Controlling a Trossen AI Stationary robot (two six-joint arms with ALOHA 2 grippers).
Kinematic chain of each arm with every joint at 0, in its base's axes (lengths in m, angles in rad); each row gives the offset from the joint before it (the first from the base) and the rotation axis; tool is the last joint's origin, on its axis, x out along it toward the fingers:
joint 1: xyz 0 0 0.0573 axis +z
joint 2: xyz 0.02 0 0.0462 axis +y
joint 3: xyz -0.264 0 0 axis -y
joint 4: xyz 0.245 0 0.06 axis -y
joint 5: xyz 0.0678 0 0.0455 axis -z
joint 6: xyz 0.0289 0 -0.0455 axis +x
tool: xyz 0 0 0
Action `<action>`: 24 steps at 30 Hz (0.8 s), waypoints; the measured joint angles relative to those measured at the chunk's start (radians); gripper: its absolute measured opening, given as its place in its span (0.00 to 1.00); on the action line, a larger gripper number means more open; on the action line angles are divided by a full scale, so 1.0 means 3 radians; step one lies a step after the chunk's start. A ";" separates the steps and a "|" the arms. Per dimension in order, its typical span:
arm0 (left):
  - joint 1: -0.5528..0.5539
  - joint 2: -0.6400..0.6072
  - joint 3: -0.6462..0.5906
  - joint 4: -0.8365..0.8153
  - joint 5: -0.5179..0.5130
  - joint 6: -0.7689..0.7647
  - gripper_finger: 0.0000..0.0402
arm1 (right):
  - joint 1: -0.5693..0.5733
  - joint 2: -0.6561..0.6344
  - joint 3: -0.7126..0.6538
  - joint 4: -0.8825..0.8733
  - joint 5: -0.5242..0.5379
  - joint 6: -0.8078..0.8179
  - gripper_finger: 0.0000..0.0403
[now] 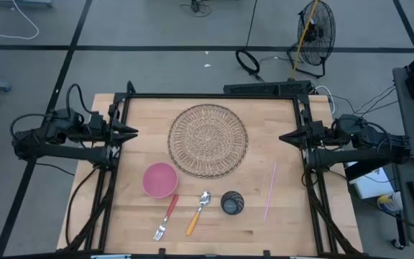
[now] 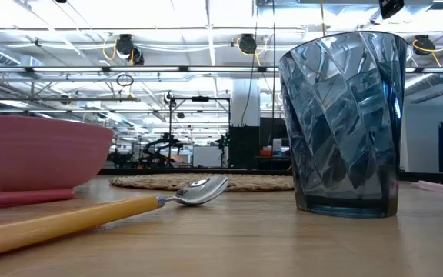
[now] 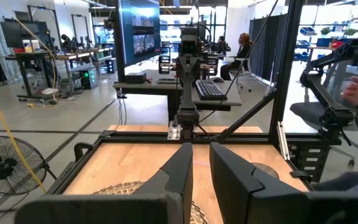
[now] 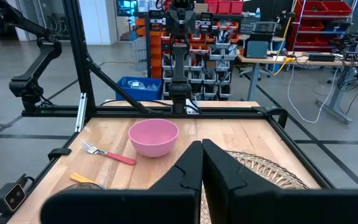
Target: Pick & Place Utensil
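A fork with a red handle (image 1: 165,217) and a spoon with an orange handle (image 1: 198,212) lie flat near the table's near edge. The spoon also shows in the low view (image 2: 129,206), and the fork in the right wrist view (image 4: 107,153). My left gripper (image 1: 134,132) hovers at the table's left edge, far from both, its fingers a narrow gap apart (image 3: 201,165). My right gripper (image 1: 283,137) hovers at the right edge, shut (image 4: 202,158). Neither touches anything.
A round woven placemat (image 1: 208,139) lies at the table's middle. A pink bowl (image 1: 159,179) stands left of the utensils, a blue ribbed glass (image 1: 232,203) right of the spoon, and a pink straw (image 1: 270,190) farther right. A black frame (image 1: 214,95) borders the table.
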 joint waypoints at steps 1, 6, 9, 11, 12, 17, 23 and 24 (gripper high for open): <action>0.0000 0.0000 0.0000 0.0000 0.0000 0.0000 0.16 | 0.0000 0.0000 0.0000 0.0000 0.0000 0.0000 0.00; 0.0000 0.0000 0.0000 0.0000 0.0000 0.0000 0.16 | 0.0001 0.0012 0.0000 0.0161 0.0000 0.0001 0.00; 0.0001 0.0000 0.0000 0.0012 0.0000 0.0001 0.16 | 0.0001 0.0018 0.0001 0.0278 0.0000 0.0001 0.00; 0.0003 0.0000 -0.0001 0.0070 -0.0001 0.0001 0.16 | 0.0001 0.0019 0.0001 0.0343 0.0000 0.0001 0.00; 0.0001 0.0000 -0.0001 0.0137 0.0000 -0.0002 0.16 | 0.0001 0.0019 0.0001 0.0378 0.0001 0.0001 0.00; 0.0001 -0.0005 -0.0001 0.0260 0.0000 -0.0107 0.16 | 0.0001 0.0029 0.0001 0.0464 -0.0008 0.0219 0.00; 0.0003 0.0045 0.0000 0.0390 -0.0327 0.0273 0.16 | 0.0001 0.0065 -0.0145 0.0450 -0.0010 0.0290 0.00; 0.0003 0.0054 0.0000 0.0295 -0.0388 0.0172 0.16 | 0.0001 0.0079 -0.0190 0.0445 -0.0010 0.0236 0.00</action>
